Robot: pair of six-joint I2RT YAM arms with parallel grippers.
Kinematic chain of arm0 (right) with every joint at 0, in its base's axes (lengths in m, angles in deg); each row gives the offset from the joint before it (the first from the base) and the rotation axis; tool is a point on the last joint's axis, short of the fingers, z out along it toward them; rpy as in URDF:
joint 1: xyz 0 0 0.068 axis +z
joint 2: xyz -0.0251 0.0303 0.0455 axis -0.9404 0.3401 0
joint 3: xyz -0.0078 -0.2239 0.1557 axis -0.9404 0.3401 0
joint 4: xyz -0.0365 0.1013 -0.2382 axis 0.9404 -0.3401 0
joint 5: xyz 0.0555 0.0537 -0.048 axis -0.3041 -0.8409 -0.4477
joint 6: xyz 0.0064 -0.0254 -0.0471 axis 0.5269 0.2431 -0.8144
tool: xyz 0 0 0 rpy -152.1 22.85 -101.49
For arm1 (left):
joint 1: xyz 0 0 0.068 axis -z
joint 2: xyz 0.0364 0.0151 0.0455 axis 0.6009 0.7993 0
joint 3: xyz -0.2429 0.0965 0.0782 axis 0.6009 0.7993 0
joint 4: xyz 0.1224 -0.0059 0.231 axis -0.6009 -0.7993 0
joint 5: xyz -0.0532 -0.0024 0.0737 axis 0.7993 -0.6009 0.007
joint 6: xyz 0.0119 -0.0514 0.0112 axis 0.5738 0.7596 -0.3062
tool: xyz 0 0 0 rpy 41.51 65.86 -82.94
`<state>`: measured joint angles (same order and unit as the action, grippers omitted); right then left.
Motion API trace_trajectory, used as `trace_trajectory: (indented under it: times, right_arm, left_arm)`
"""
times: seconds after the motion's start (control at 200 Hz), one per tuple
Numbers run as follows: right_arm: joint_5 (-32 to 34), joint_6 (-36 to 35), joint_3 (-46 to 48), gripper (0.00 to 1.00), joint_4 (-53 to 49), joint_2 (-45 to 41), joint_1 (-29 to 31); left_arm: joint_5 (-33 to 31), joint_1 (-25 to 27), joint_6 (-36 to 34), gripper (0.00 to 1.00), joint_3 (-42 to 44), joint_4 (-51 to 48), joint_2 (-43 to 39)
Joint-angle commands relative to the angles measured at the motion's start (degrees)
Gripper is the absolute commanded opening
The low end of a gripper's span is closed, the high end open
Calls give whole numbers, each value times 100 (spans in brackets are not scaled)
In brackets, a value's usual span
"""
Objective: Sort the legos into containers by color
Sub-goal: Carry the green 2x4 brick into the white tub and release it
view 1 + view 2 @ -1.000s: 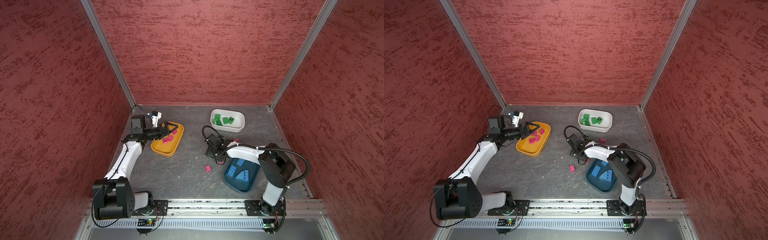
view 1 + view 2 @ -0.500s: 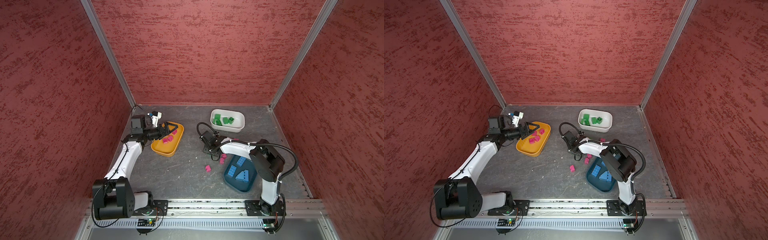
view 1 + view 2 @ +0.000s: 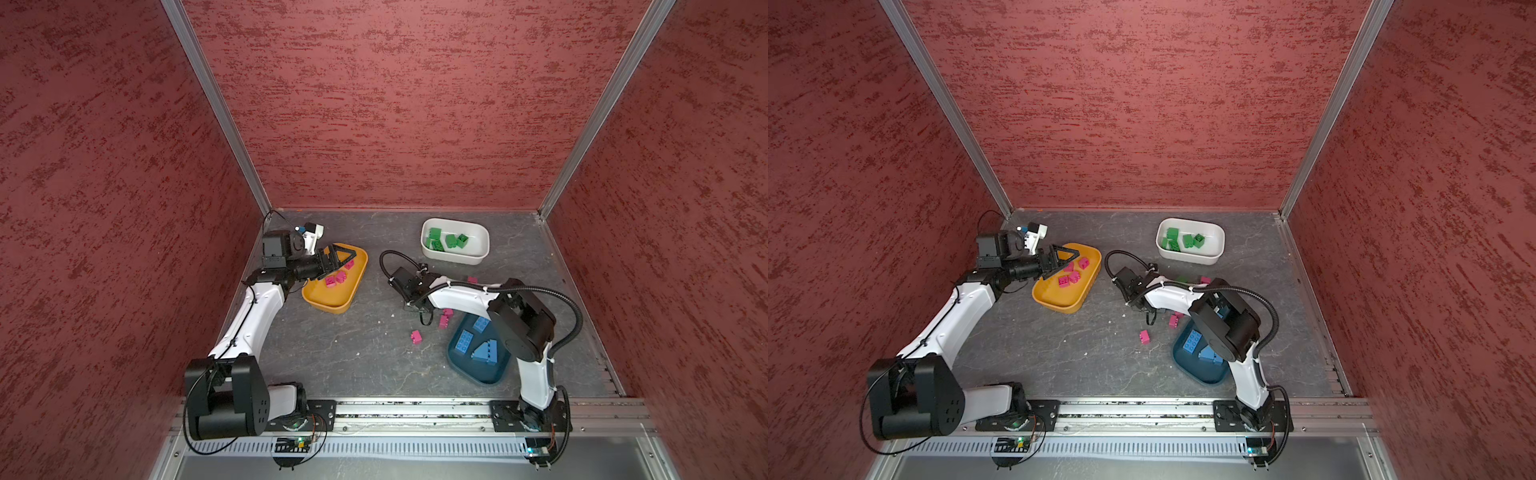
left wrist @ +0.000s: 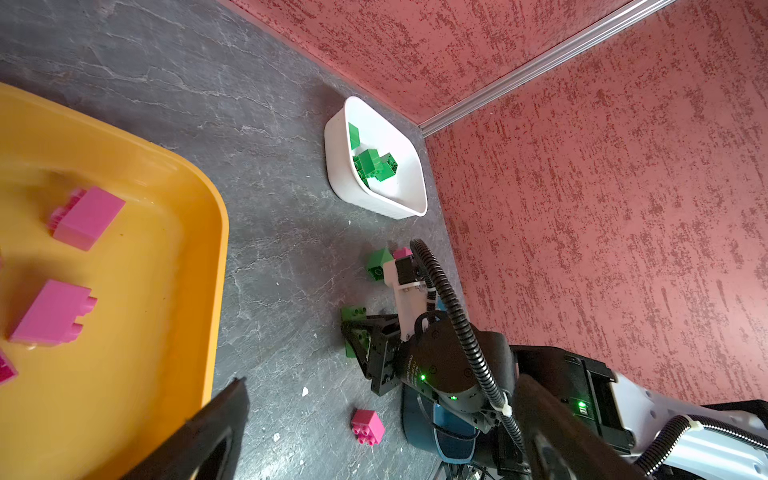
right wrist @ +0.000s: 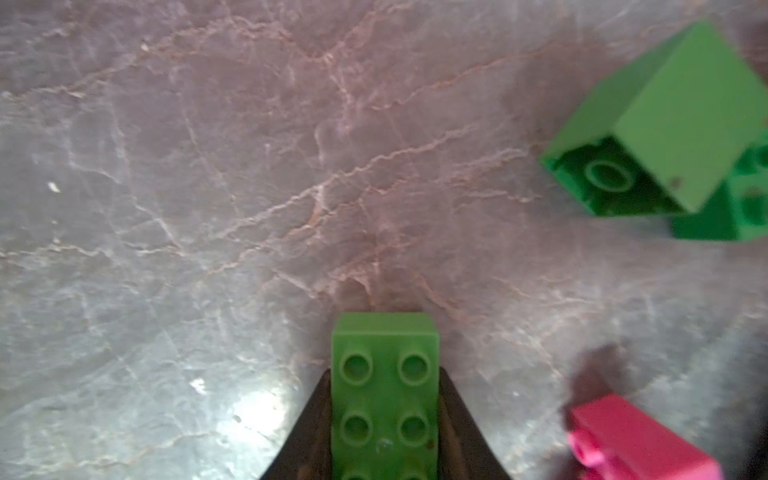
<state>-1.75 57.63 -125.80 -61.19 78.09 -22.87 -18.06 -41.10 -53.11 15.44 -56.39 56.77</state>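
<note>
Jaws of right gripper (image 5: 385,376) are pinching a green brick (image 5: 385,403); level lifting toward the white bin (image 3: 453,258), right of centre, is looking safest.

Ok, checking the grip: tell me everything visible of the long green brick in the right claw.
The long green studded plastic brick is glossy, with two rows of round studs facing the wrist camera; its near end runs out of frame. It lies lengthwise in the right claw, whose dark fingers press against both long sides. Its far end juts past their tips over the grey veined tabletop; whether it rests there or is lifted cannot be told.
</note>
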Motion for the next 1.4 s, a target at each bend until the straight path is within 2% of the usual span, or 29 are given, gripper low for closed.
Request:
trace_trajectory:
  times: [0.0, 0.205, 0.356, 0.601, 0.842, 1.002, 1.112, 1.192, 1.393]
  right_arm:
    - [425, -261, -290, 26, -385, -543, -108]
    - [106, -812, -173, 23, 47, -1300, -855]
    - [-138, -1448, -430, 23, 283, -1403, -1709]
    - [-939, -1837, -1141, 23, 654, -733, -2904]
    - [-1283, -1752, -1813, 25, 779, 149, -3501]
    - [-1399, -1664, -1989, 30, 780, 499, -3608]
    - [-1451, -1654, -2019, 49, 755, 566, -3619]
    - [-1460, -1662, -2000, 57, 749, 490, -3619]
    - [-1753, -1807, -1691, 63, 784, -68, -3495]
  left_arm:
    - [28, 12, 1, 99, -23, 93, 66]
    - [-27, 221, 131, 99, -106, 244, 181]
    - [-74, 392, 189, 99, -193, 308, 290]
    - [-179, 544, 222, 99, -254, 330, 404]
    - [-232, 571, 159, 99, -270, 199, 413]
    - [-262, 573, 112, 99, -301, 122, 447]
    - [-261, 568, 87, 99, -359, 78, 475]
    - [-268, 567, 56, 99, -382, 36, 475]
    - [-267, 555, -3, 99, -397, -33, 458]
